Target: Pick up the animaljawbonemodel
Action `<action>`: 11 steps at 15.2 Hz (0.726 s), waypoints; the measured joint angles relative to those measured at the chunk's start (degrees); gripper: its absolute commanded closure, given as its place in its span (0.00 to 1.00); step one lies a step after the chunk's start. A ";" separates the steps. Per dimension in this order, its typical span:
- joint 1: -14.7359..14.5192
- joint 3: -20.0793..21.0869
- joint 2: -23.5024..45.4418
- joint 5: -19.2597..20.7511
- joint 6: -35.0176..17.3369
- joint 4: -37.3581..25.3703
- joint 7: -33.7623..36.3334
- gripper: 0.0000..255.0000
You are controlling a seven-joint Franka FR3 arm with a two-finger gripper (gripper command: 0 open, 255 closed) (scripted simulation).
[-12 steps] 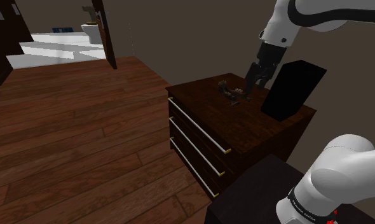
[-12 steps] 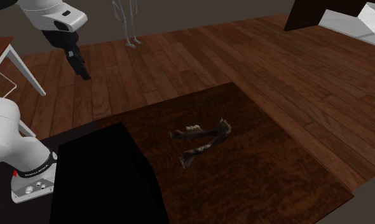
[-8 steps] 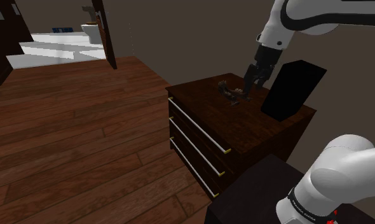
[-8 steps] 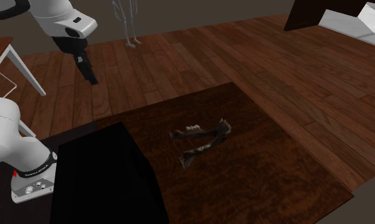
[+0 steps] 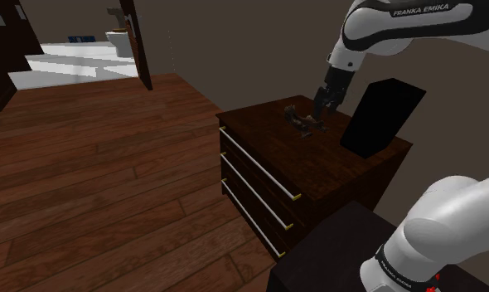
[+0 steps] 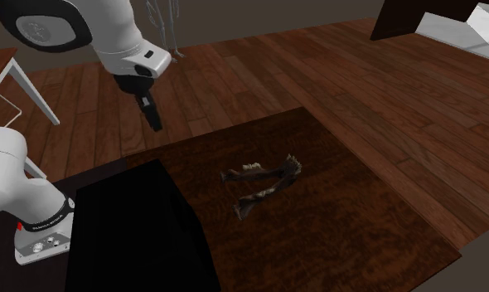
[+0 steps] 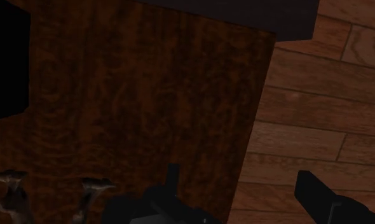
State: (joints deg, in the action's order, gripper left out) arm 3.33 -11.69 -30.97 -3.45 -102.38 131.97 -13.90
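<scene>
Hovering near a V-shaped, toothed jawbone point(image 6: 268, 192) on a woodgrain dresser point(image 6: 359, 224), the gripper point(image 5: 324, 104) gapes.

I'm taking the dresser point(image 5: 317, 170) as my anchor. The jawbone model point(image 6: 263, 187) lies on the dresser's top, around the middle. A flat panel point(image 5: 382, 116) stands on that same top, at the end nearer the stand point(image 5: 334, 253), which sits beside the dresser. The gripper point(image 5: 318, 111) hangs above the dresser's top, near the jawbone model but apart from it.
</scene>
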 measured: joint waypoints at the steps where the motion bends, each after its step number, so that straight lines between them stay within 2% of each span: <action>1: 0.19 -0.91 1.51 0.16 -0.91 -0.38 -1.12 0.00; 7: 0.79 -6.10 13.17 -0.52 -4.21 -7.30 -7.92 0.00; 11: 1.23 -9.13 22.42 -2.73 -6.05 -13.40 -12.74 0.00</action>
State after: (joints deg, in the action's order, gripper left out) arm 4.57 -20.82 -8.55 -6.18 -108.43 118.57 -26.64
